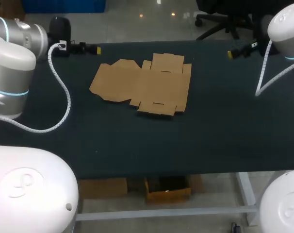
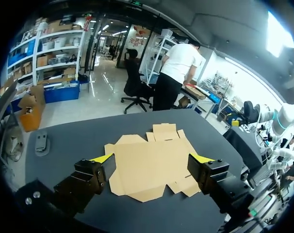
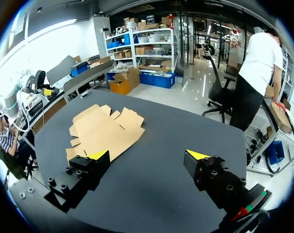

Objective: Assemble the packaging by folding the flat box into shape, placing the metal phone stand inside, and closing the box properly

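While not yet folded, the flat box is found spread on the desk.
The left fingers and right fingers are held apart; the box's long axis is set side to side, ahead of the left pair, judged the nearer.

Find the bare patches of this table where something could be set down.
Bare table lies right of the flat cardboard box, up to the right claw, and along the near edge in front of it. The patch left of the box is narrower. Tightest: the far strip between box and left claw.
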Controlling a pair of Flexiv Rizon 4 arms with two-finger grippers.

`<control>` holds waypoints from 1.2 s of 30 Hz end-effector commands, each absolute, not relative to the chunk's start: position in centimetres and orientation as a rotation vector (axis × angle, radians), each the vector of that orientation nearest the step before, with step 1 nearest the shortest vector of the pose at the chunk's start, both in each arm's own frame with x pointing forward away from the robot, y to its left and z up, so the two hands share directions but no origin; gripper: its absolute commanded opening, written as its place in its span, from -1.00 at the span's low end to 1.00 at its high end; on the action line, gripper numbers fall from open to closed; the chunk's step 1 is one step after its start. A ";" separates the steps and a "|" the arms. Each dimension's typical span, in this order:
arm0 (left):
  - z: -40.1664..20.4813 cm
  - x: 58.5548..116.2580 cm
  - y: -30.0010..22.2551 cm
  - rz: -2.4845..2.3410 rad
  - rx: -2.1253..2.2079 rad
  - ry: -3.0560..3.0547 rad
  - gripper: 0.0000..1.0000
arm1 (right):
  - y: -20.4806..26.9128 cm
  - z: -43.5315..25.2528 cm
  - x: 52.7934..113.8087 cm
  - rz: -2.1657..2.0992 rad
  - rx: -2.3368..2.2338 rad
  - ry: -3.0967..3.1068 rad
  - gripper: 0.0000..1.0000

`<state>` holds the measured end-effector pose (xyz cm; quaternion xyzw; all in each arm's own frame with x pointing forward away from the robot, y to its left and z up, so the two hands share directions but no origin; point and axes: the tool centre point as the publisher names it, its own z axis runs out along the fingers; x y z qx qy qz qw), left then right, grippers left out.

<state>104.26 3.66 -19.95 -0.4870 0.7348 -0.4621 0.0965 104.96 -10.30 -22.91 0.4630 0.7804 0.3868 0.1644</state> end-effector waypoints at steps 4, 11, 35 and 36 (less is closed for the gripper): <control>-20.7 103.9 4.2 -1.210 -1.543 2.370 1.00 | -11.9 -23.2 103.2 0.974 1.468 2.333 1.00; -21.6 103.4 4.5 -1.171 -1.649 2.417 1.00 | -12.9 -23.9 101.6 0.890 1.589 2.372 1.00; -22.2 103.0 4.6 -1.092 -1.695 2.445 1.00 | -13.4 -24.2 101.0 0.876 1.650 2.363 1.00; -22.2 103.0 4.6 -1.092 -1.695 2.445 1.00 | -13.4 -24.2 101.0 0.876 1.650 2.363 1.00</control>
